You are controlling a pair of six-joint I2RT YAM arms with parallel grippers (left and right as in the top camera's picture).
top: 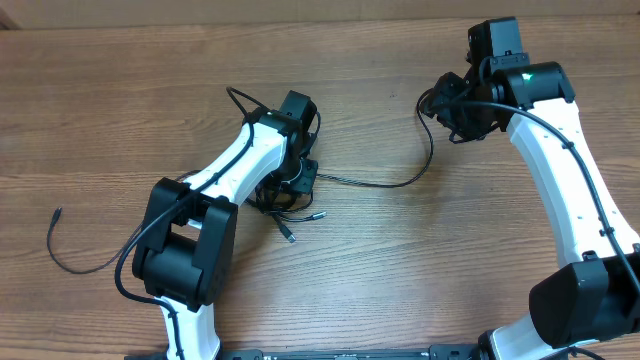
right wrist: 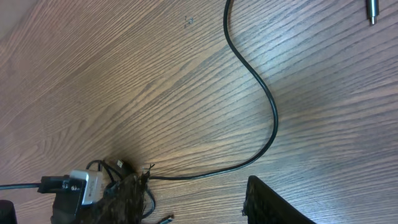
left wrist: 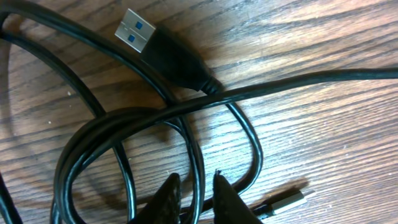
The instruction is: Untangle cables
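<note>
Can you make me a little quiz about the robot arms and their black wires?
1. True or false: the USB plug is blue inside.
2. Which arm reaches over the bundle of cables? A) left B) right C) neither
3. Fill in the blank: the table looks like it is made of ____.

Key: 1 true; 2 A; 3 wood.
</note>
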